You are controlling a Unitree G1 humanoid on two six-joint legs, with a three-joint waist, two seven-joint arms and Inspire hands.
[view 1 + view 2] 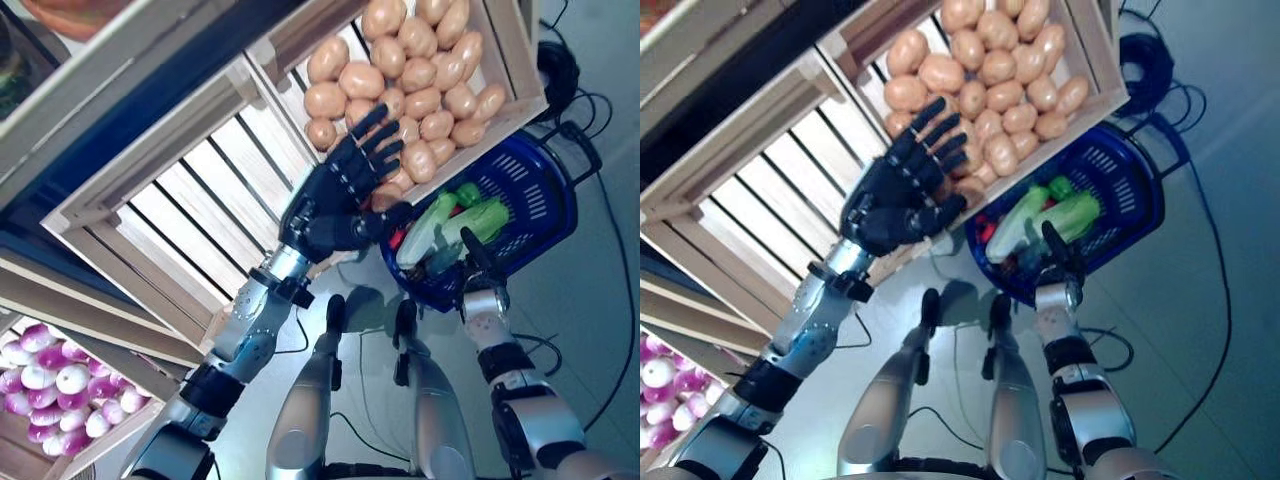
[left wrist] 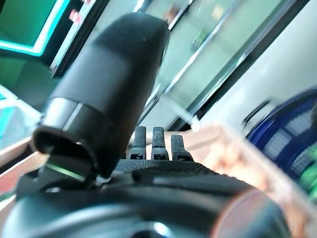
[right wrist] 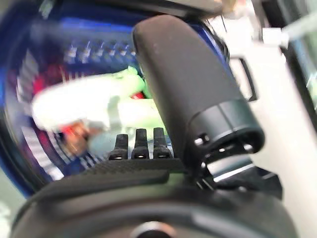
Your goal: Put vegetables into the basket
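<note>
My left hand (image 1: 340,190) is open, its fingers straight and spread over the potatoes (image 1: 420,75) at the near corner of a wooden crate (image 1: 522,70). One potato (image 1: 385,195) lies right beside its thumb. The blue basket (image 1: 555,190) stands on the floor below that crate. It holds long pale green vegetables (image 1: 440,215), a darker green one (image 1: 468,192) and something red (image 1: 397,238). My right hand (image 1: 478,262) is open with straight fingers, just at the basket's near rim. The basket's inside also shows past the fingers in the right wrist view (image 3: 74,104).
An empty slatted wooden crate (image 1: 200,210) sits left of the potato crate on the stand. Another crate (image 1: 60,390) lies lower on the stand at the far left. Grey floor (image 1: 590,320) spreads right of the basket.
</note>
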